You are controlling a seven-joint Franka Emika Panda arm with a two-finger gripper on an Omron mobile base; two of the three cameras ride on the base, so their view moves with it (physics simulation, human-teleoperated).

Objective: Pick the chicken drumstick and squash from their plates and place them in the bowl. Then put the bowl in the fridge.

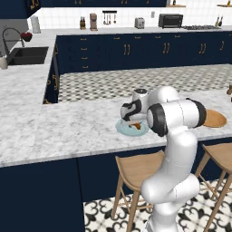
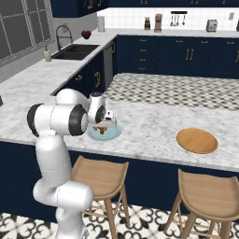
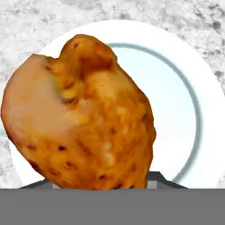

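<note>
1. Left base view: the gripper (image 1: 132, 118) hangs low over the pale blue-green plate (image 1: 123, 130), which sits on the marble counter (image 1: 68, 127) near its front edge. An orange-brown patch above that plate, right under the hand, is the chicken drumstick (image 1: 135, 127).
2. Same view, to the right of the blue-green plate: the tan plate (image 1: 216, 119) lies on the counter, partly hidden behind the arm's elbow. Nothing can be seen on its visible part.
3. Right base view: the hand points straight down at the blue-green plate (image 2: 115, 132), with the drumstick (image 2: 103, 130) directly beneath it. The tan plate (image 2: 197, 140) is well apart to the right of the blue-green plate and looks bare.
4. Hand view: the drumstick (image 3: 83, 118) sits right in front of the camera, between the fingers and over the blue-green plate (image 3: 206, 114). Its bulbous body fills the near left; a narrower knob rises toward the upper middle, so the long axis runs roughly bottom to top of this view, leaning slightly.
5. Key relation, as a judgement: the drumstick is between the fingers; no sideways correction looks needed.
6. Finger state: the fingers show at both sides of the meat, spread about its width. Cannot tell whether they are closed on it; the contact is hidden behind the meat.
7. Squash, bowl and fridge: not identified.
</note>
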